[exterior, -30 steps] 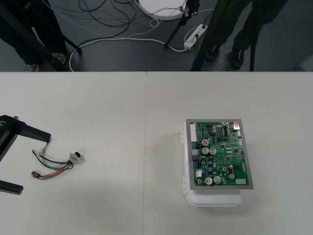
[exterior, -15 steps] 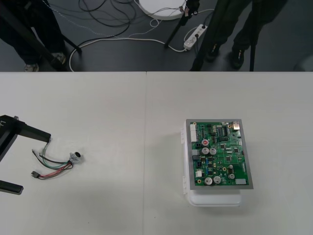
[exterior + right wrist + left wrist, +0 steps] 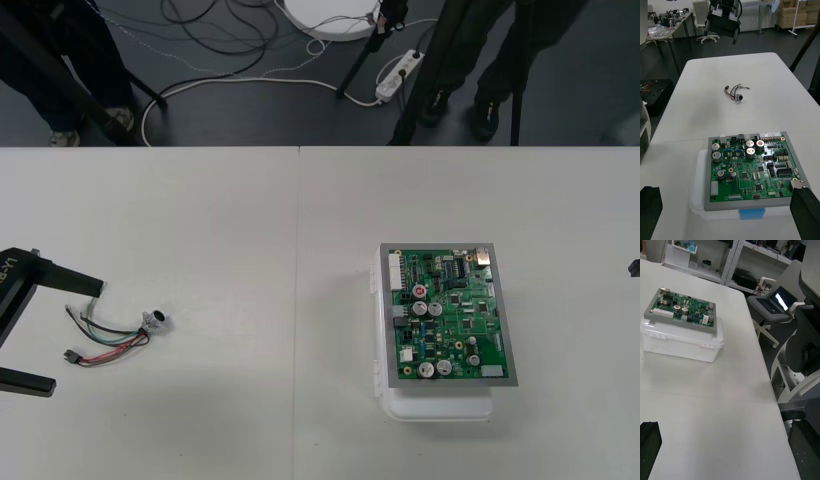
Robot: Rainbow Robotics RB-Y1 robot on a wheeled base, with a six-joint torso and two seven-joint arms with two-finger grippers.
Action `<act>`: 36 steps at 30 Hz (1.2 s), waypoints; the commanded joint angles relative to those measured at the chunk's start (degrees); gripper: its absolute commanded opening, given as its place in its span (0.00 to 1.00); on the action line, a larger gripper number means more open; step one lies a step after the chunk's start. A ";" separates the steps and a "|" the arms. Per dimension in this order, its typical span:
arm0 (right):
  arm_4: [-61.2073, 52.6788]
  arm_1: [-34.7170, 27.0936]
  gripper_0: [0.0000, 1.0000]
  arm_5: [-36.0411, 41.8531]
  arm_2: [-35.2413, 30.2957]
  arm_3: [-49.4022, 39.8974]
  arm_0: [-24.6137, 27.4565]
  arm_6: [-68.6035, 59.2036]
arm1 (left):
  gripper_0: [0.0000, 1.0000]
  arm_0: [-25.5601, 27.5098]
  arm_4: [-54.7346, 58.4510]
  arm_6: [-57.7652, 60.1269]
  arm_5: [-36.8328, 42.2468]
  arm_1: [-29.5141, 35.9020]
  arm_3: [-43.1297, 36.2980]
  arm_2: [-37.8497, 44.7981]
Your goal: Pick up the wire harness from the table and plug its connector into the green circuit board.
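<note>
Pickup step: my left gripper (image 3: 72, 335), released wide, sits at the 9 o'clock side of the wire harness (image 3: 112, 335) lying on the counter (image 3: 250, 240), well apart at 9 o'clock from the green circuit board (image 3: 450, 315), with my right gripper (image 3: 728, 212) released at the board's 3 o'clock, so next I must straddle the wires and clench.

No legible text. A white marking on the left claw (image 3: 77, 335) can't be made out, and print on the green circuit board (image 3: 450, 315) is too small to read.

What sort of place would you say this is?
Likely an electronics test lab: a green circuit board, a loose wire harness on the table, cables on the floor beyond.
</note>
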 commanded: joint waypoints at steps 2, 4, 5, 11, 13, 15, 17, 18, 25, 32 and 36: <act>-0.49 0.12 1.00 -0.50 0.50 -1.24 0.82 1.78 | 1.00 -2.59 -4.47 0.77 -2.36 -1.19 1.64 0.96; -0.58 0.12 1.00 -0.50 0.67 -1.24 0.82 2.04 | 1.00 -3.47 -6.14 0.25 -2.63 -1.63 1.73 0.96; -0.67 0.12 1.00 -0.50 0.85 -1.15 0.91 2.13 | 1.00 -3.65 -6.75 -0.02 -2.63 -1.80 1.73 0.87; -1.99 -0.06 1.00 -0.50 2.43 -0.98 1.26 3.63 | 1.00 -5.41 -13.96 -5.38 -2.19 -2.86 1.73 0.96; -2.86 -0.06 1.00 -0.50 3.13 -0.71 2.23 4.33 | 1.00 -5.93 -16.60 -8.28 -1.84 -2.86 1.73 0.96; -3.04 0.03 1.00 -0.50 3.49 -0.71 2.93 5.03 | 1.00 -6.11 -18.79 -10.65 -1.57 -2.86 1.73 0.96; -3.22 -0.06 1.00 -0.50 3.66 -0.63 3.46 6.00 | 1.00 -6.55 -21.17 -13.38 -1.22 -2.68 1.73 0.96; -3.66 -0.06 1.00 -0.50 3.75 -0.63 3.81 7.23 | 1.00 -6.72 -22.22 -14.52 -1.13 -2.68 1.64 0.96; -14.64 -5.16 1.00 5.83 9.99 0.52 7.41 16.90 | 1.00 -7.34 -29.52 -23.13 -0.26 -1.28 0.76 0.87; -19.48 -7.27 1.00 8.90 13.77 2.45 6.36 25.16 | 1.00 -7.34 -32.86 -33.06 4.67 2.06 0.15 -3.44; -19.65 -6.74 1.00 10.92 15.35 3.07 5.13 27.88 | 1.00 -7.34 -33.12 -39.48 10.38 4.35 0.15 -7.48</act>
